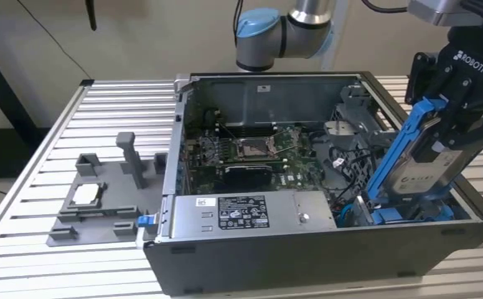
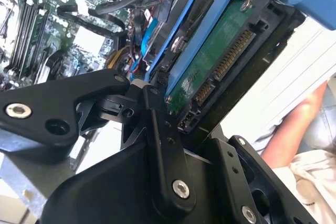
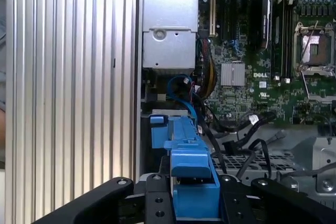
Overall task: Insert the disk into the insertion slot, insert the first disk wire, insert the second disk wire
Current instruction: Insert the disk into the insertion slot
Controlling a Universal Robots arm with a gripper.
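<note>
Disk [image 1: 425,163]: pinched by blue frame edges in your end effector [image 1: 447,128], fingers [image 3: 157,203] pressed against both sides. Disk tilted steeply, top leaning toward 1 o'clock in exterior view. Lower end inside computer case [image 1: 325,268], near second blue carrier [image 1: 401,216]; you can't tell if touching. Motherboard [image 1: 258,152] at 9 o'clock from disk, power supply box [image 1: 250,215] at 8 o'clock. Case on slatted worktop [image 1: 25,187].

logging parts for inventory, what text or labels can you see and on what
power supply box: label, print too fine to read
the disk, held in the gripper: label, print too fine to read
gripper body: white brand word, not quoted
motherboard: white brand word, not quoted
case rear wall: small sticker, unreadable
</note>
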